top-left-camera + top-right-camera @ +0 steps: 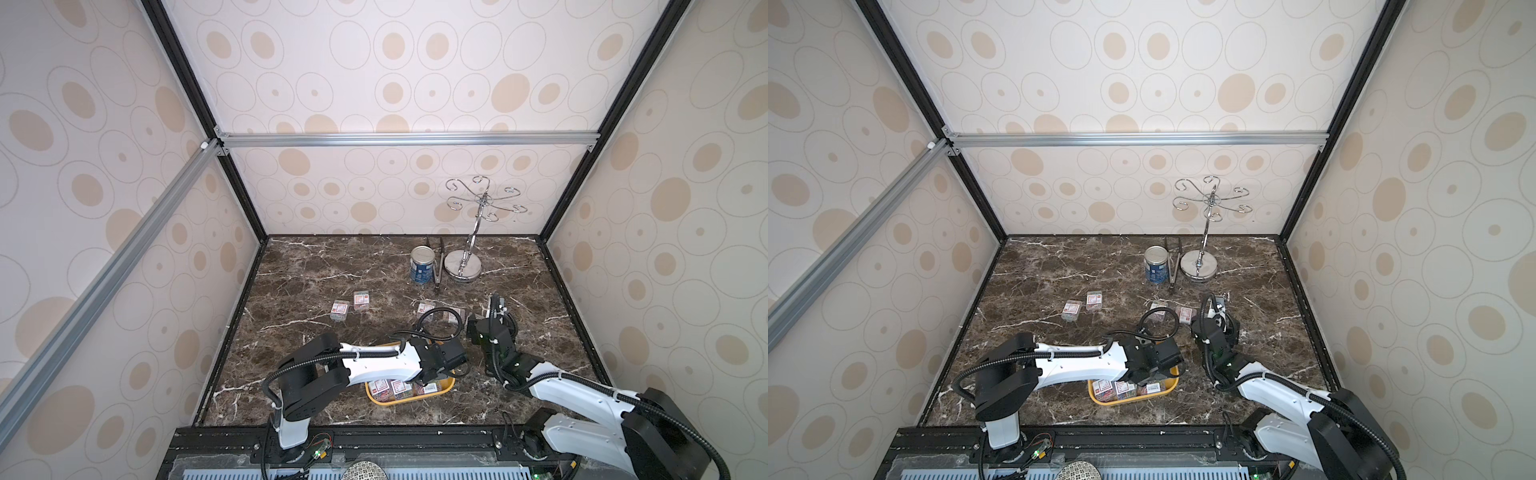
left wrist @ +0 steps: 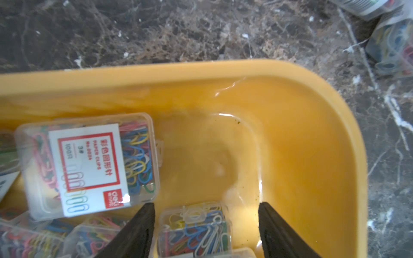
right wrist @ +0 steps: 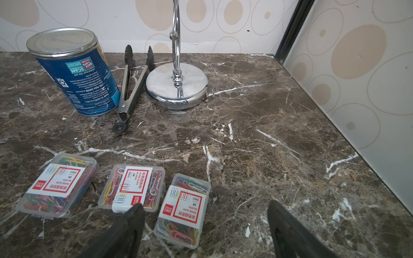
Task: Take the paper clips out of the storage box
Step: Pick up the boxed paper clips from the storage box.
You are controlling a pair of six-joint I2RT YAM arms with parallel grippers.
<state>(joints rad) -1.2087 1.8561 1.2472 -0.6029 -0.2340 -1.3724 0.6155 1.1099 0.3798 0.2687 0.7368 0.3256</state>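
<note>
left hand point(image 2: 205, 208) spread around paper clips point(image 2: 194, 230) in the storage box point(image 2: 324, 125).

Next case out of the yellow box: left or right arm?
Left. The left gripper hangs open over the storage box, fingers astride a paper clip case. The right gripper is open over cases already out on the table.

Outside the one storage box point(image 2: 156, 73), five cases of paper clips point(image 3: 182, 206) are counted: two at eleven o'clock, three at one o'clock. One can point(image 3: 76, 73), one tongs point(image 3: 129, 84) and one stand point(image 3: 176, 87) are seen.
</note>
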